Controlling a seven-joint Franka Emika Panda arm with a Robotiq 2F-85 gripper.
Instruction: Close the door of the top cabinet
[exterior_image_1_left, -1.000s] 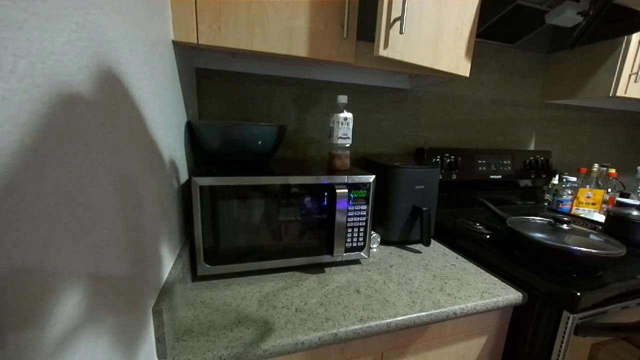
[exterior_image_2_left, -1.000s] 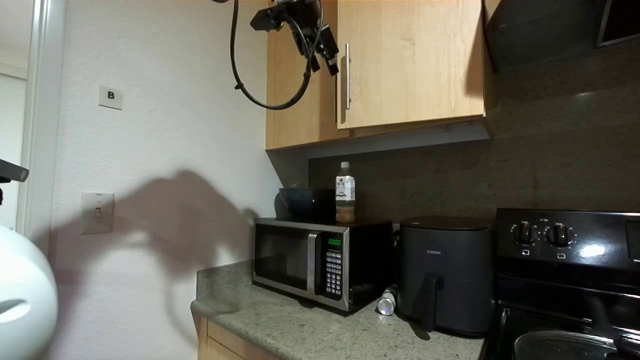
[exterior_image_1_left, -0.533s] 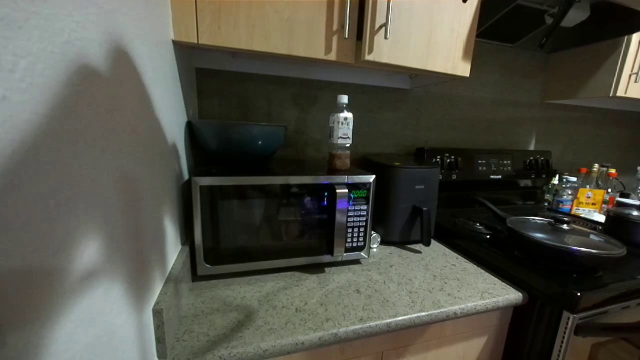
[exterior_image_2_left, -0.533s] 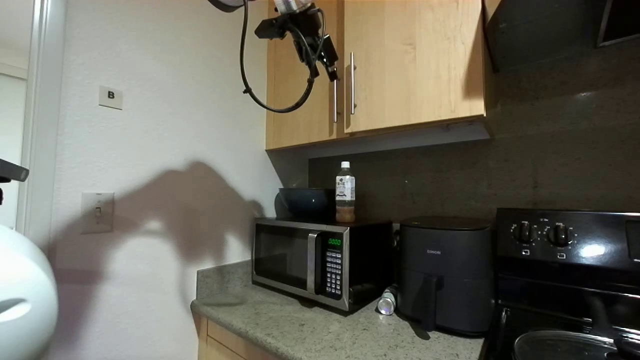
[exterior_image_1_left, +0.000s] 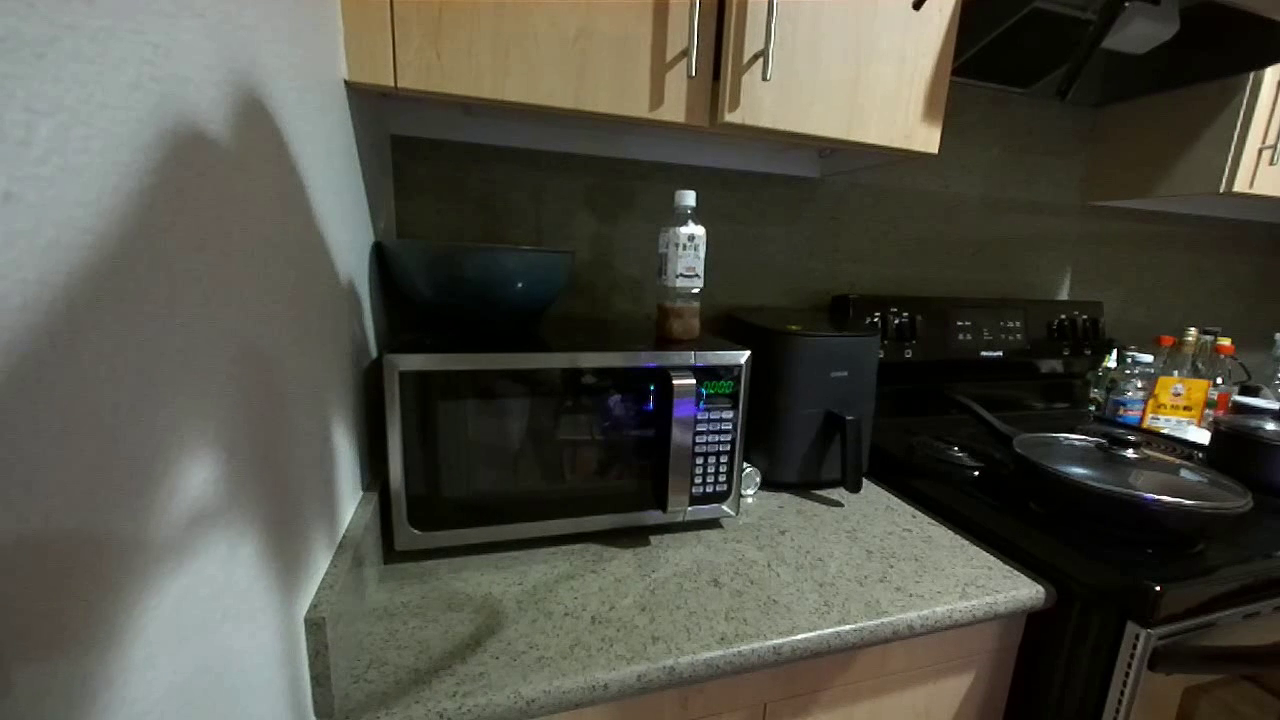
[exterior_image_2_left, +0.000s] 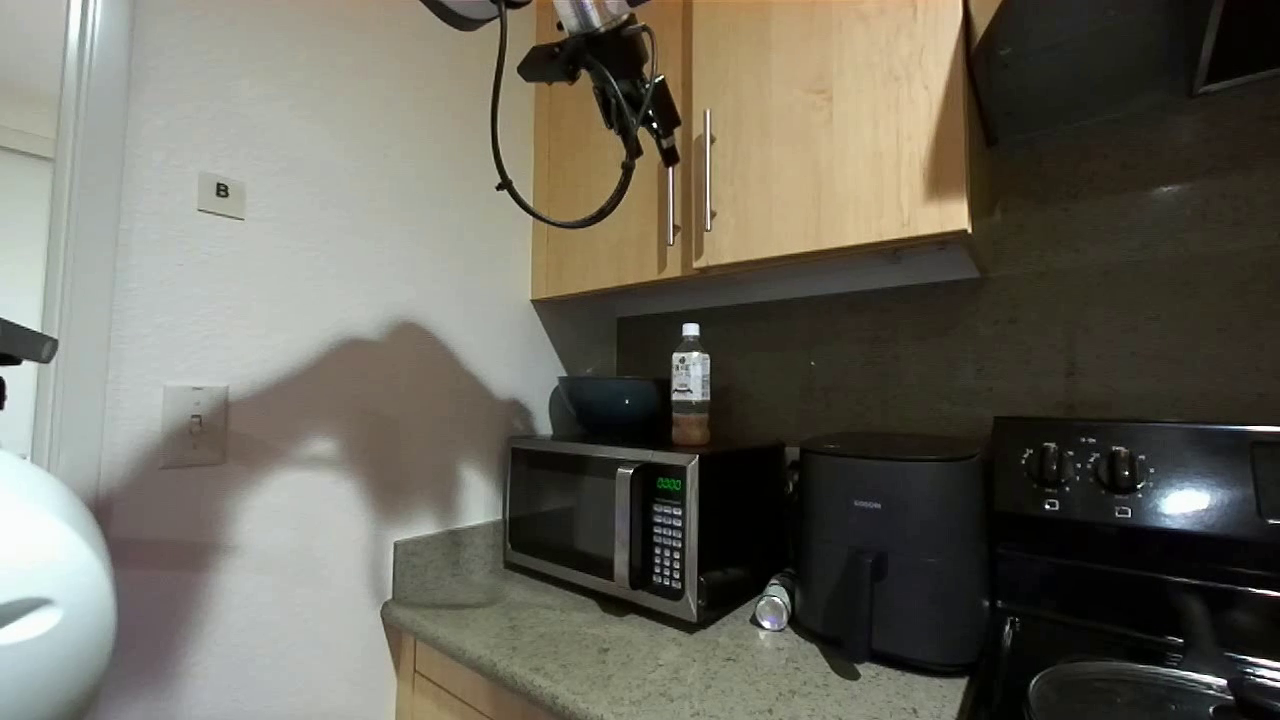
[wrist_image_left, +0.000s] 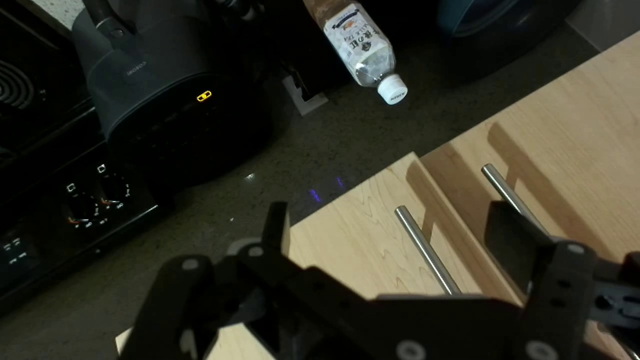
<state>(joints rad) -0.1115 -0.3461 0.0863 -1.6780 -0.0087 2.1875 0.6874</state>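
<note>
The door (exterior_image_1_left: 850, 70) is a light-tan panel with a vertical silver bar handle (exterior_image_1_left: 769, 40). It stands slightly ajar; its free edge sits proud of the wider neighbouring door, with a narrow dark gap. The door also shows in an exterior view (exterior_image_2_left: 830, 140) and in the wrist view (wrist_image_left: 345, 250). The top cabinet (exterior_image_1_left: 369, 45) hangs above the microwave; its interior is hidden. My gripper (exterior_image_2_left: 654, 152) is in front of the cabinet near the handles. In the wrist view the gripper (wrist_image_left: 392, 222) has its fingers wide apart, with the door's handle visible between them. It holds nothing visible.
A microwave (exterior_image_1_left: 540, 450) carries a bottle (exterior_image_1_left: 682, 265) and a dark bowl (exterior_image_1_left: 475, 280), below the cabinet. A black air fryer (exterior_image_2_left: 890, 550) stands beside it. A stove (exterior_image_1_left: 1000, 340) with a lidded pan (exterior_image_1_left: 1130, 470) is farther right. The wall (exterior_image_2_left: 350, 250) is at left.
The door has swung inward from clearly open to nearly flush, mostly in the first half second. My gripper has moved slightly right and down in an exterior view.
</note>
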